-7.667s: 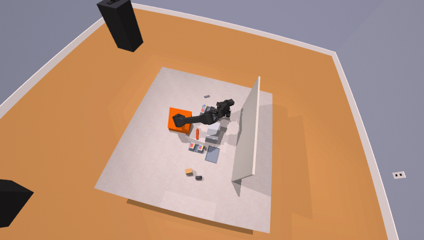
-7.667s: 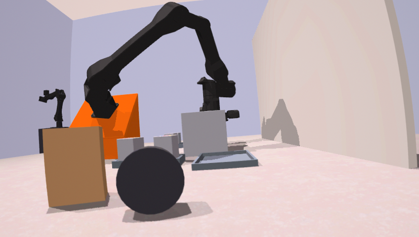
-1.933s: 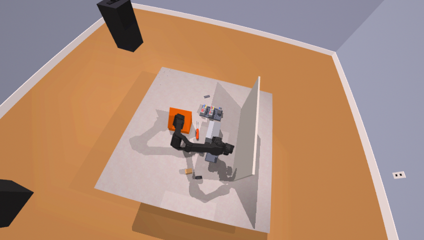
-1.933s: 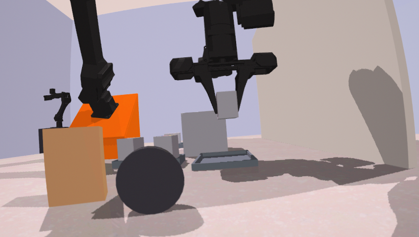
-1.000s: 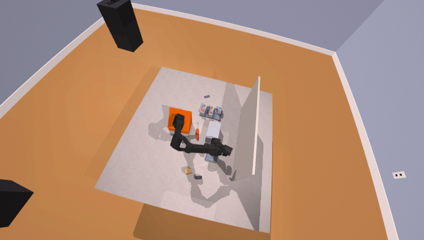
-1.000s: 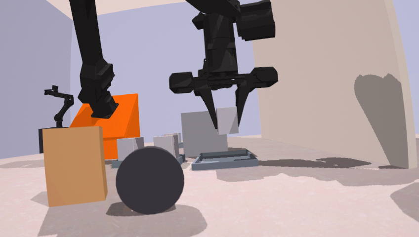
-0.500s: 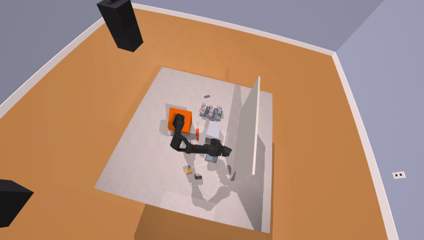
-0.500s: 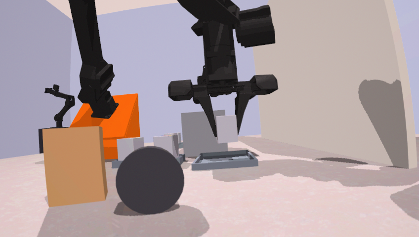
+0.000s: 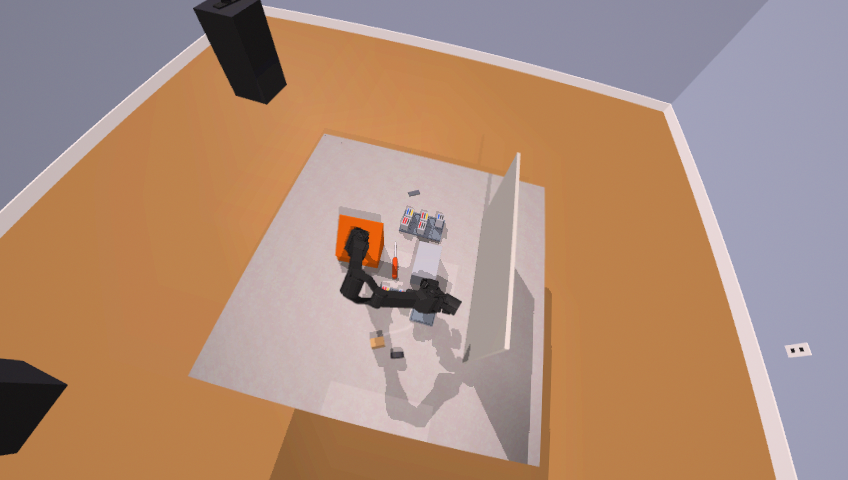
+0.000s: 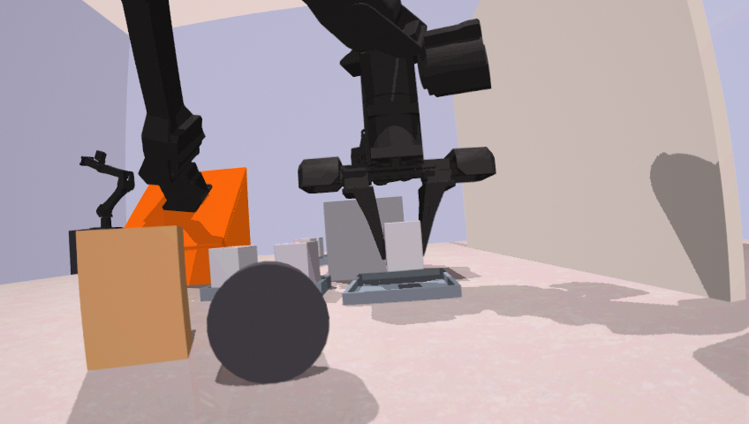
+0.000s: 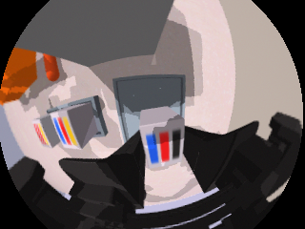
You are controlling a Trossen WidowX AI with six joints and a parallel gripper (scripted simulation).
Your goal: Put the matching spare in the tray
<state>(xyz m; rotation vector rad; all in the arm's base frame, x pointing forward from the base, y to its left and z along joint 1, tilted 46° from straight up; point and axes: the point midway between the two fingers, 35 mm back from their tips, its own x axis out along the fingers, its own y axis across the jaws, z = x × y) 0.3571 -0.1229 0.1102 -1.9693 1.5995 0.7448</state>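
My gripper [image 10: 404, 253] [image 11: 157, 129] is shut on a light grey block [image 10: 404, 236] [image 11: 164, 148], a spare with blue, red and black stripes. It holds the block upright, low over the blue-grey tray [image 9: 421, 319] [image 10: 402, 299] [image 11: 149, 76]; a small dark shadow lies on the tray floor. In the top view the arm hides the block. Two more striped blocks [image 10: 230, 260] [image 10: 295, 258] stand in a small rack [image 11: 101, 116] left of the tray. The one nearer the tray shows blue, red and yellow stripes in the wrist view. I cannot tell which unit is the mounted one.
A large grey box [image 9: 426, 258] [image 10: 357, 241] stands just behind the tray. A rack with several striped blocks [image 9: 421, 226] is beyond it. A tall panel [image 9: 496, 255] [image 10: 578, 131] stands at the right. An orange wedge [image 9: 376, 252], red screwdriver [image 9: 395, 267], tan block [image 10: 128, 299] and dark cylinder [image 10: 268, 320] lie left.
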